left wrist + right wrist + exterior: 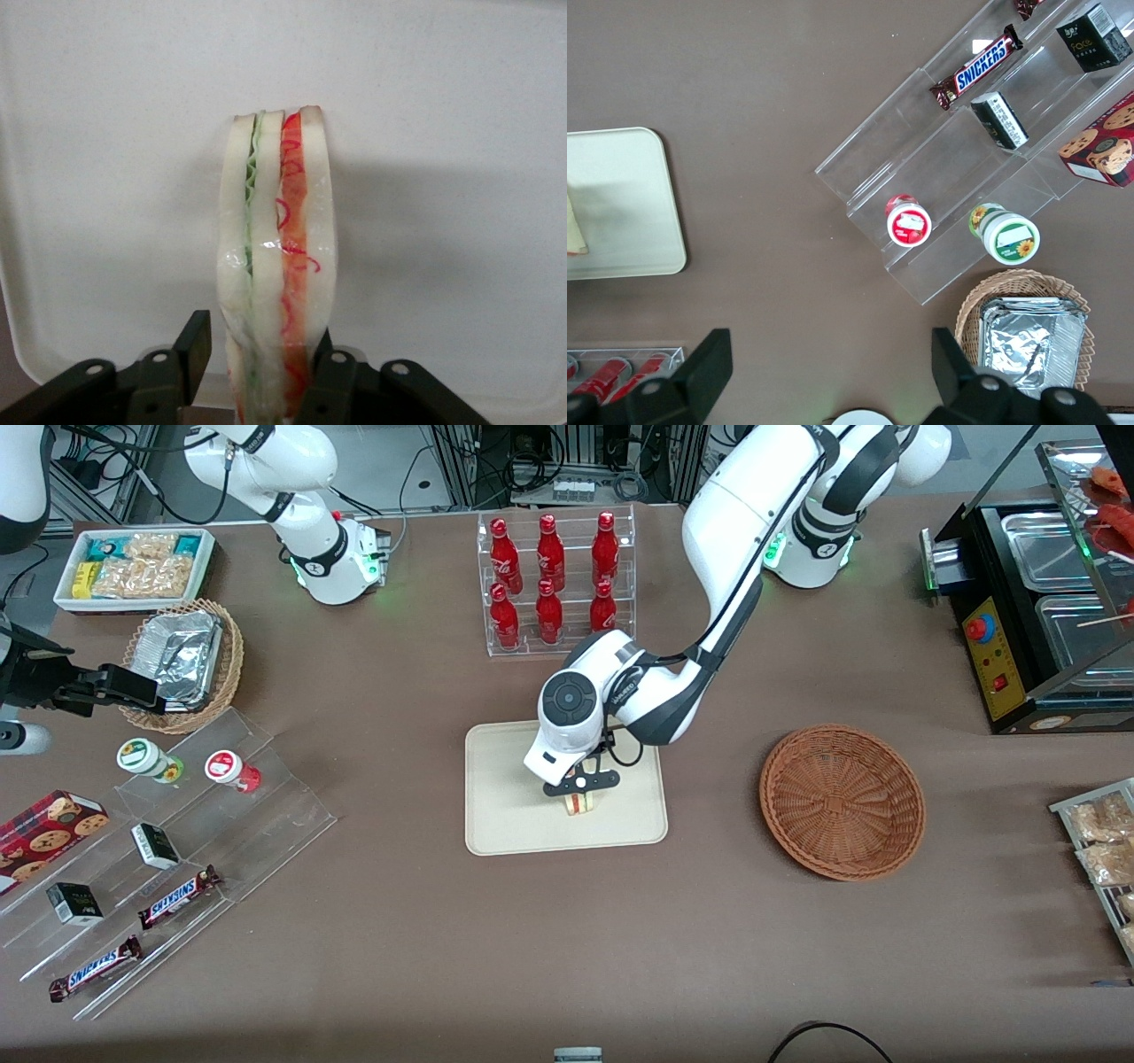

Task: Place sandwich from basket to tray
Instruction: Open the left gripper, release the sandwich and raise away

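Note:
The sandwich, a pale wedge with green and red filling, stands on its edge on the cream tray, near the tray's middle. My left gripper is low over it with a finger on either side. In the left wrist view the sandwich rises between the black fingers over the tray. One finger touches the bread, while a narrow gap shows at the other, so the gripper is open. The reddish-brown basket lies empty beside the tray, toward the working arm's end of the table.
A clear rack of red bottles stands farther from the camera than the tray. Acrylic steps with snacks, a light wicker basket with a foil container and a white snack bin lie toward the parked arm's end. A black food warmer stands toward the working arm's end.

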Motion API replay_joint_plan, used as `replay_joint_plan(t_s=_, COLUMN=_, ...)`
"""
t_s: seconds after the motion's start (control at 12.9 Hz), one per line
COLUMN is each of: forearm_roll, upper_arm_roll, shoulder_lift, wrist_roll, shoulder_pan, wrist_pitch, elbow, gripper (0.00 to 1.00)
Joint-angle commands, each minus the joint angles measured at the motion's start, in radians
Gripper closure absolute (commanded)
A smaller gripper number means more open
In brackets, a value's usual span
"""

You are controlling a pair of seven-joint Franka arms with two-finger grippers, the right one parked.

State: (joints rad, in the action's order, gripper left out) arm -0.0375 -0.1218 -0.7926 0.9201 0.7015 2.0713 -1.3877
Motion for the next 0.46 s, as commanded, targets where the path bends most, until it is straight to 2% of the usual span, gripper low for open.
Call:
replay_joint_plan(t_s=0.0, forearm_roll=0.018, upper_arm_roll=0.016, shoulder_lift=-0.013, wrist_roll=0.022, shoulder_pan=0.020, wrist_pitch=0.004, elbow=0.029, gripper=0.00)
replay_joint_plan(t_s=0.39, forearm_roll=0.007, upper_arm_roll=0.016, shoulder_lift=0.035, wrist_roll=0.023, shoulder_pan=0.015, wrist_pitch=-0.057, elbow=0.055, gripper=0.00)
